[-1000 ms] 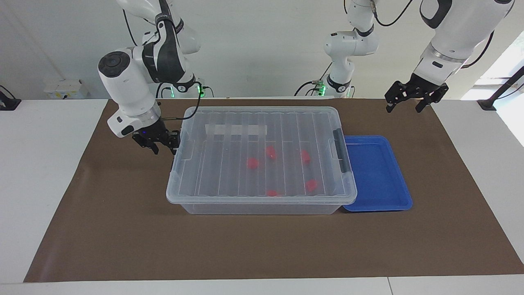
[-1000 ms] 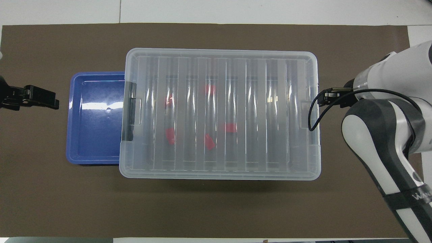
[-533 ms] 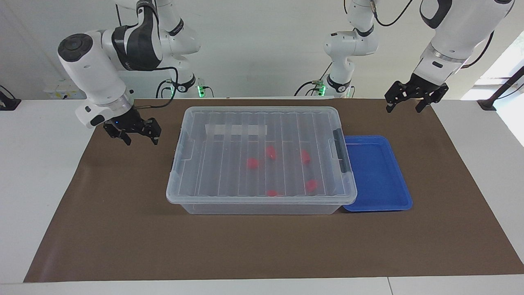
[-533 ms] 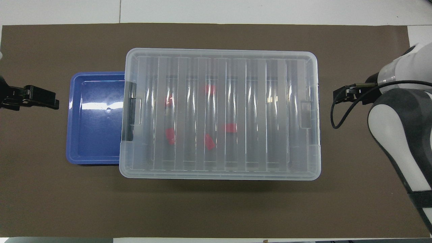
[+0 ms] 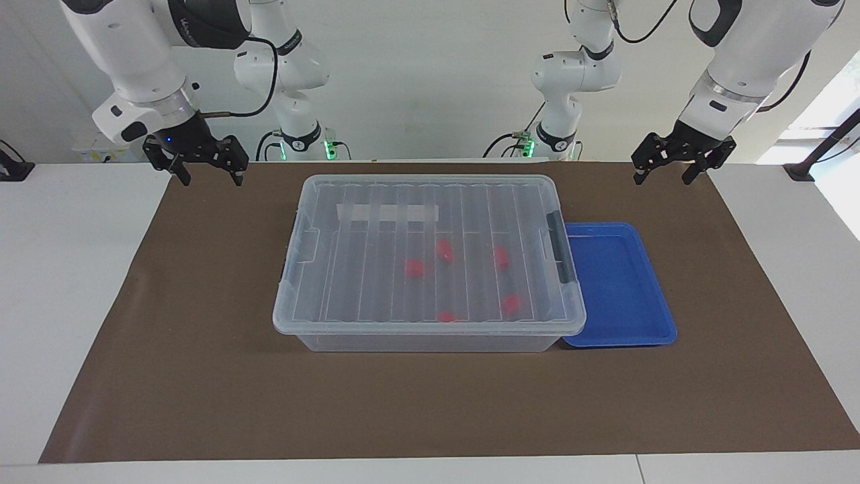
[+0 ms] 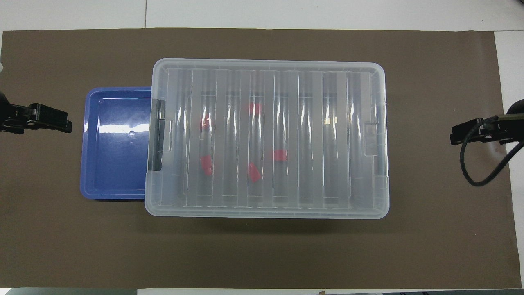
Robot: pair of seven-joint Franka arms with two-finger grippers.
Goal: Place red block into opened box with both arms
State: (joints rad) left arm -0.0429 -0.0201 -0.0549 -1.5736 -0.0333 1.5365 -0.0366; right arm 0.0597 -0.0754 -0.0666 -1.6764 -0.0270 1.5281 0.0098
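Note:
The box [image 5: 376, 269] [image 6: 311, 143] is a clear bin in the middle of the brown mat, with its ribbed lid lying flat on it. Several small red blocks [image 5: 414, 268] [image 6: 279, 155] show through the lid on the box floor; I cannot tell which one is the task's red block. My right gripper [image 5: 210, 176] [image 6: 452, 137] hangs open and empty above the mat's edge at the right arm's end, well apart from the box. My left gripper [image 5: 662, 176] [image 6: 67, 123] waits open and empty, raised over the mat at the left arm's end.
A shallow blue tray [image 5: 618, 282] [image 6: 118, 164] with nothing in it lies against the box on the left arm's side, partly under the lid's rim. A black clip handle [image 5: 557, 249] sits on that end of the box. Bare brown mat surrounds the box.
My right gripper has let go of the box's end, opened, and pulled up and away toward the right arm's end of the table. The left arm and the box have not moved.

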